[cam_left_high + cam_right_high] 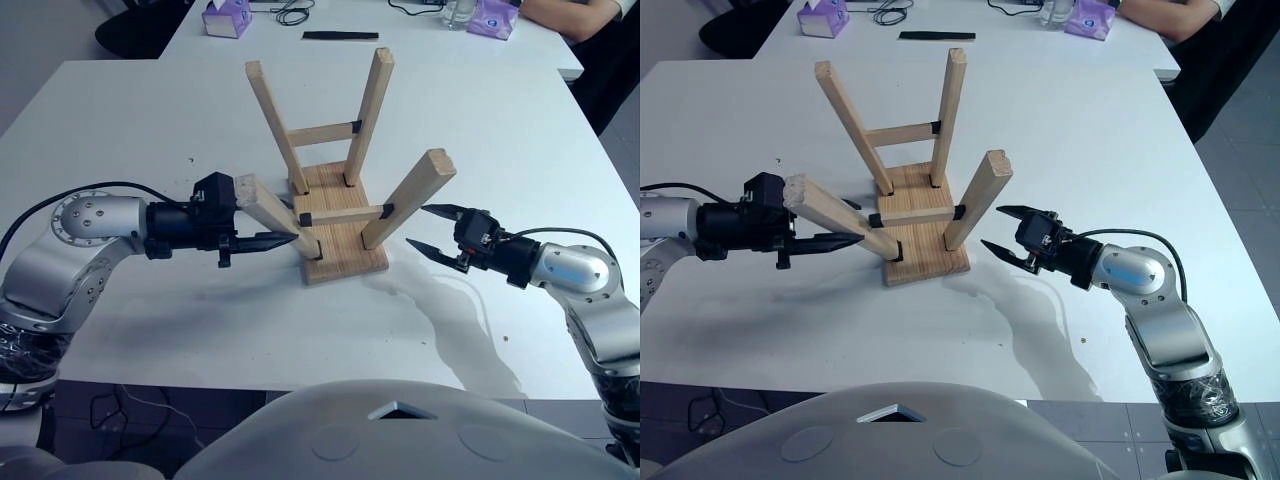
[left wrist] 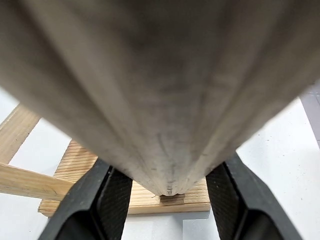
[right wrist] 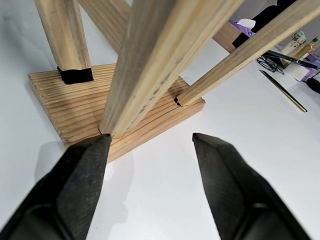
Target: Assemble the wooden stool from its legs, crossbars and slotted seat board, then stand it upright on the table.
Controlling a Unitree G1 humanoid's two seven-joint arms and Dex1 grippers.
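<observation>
Sitting inverted at frame centre: stool (image 1: 345, 213), seat board (image 1: 345, 255) down. Left gripper (image 1: 292, 222) clamps lower-left leg (image 1: 262, 200). Right gripper (image 1: 415, 225) released, just right of up-right-slanting leg (image 1: 405, 200), nearer.

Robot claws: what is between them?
In the left eye view, the left gripper holds the near-left leg; then come a crossbar and the near-right leg, just before the open right gripper.
</observation>
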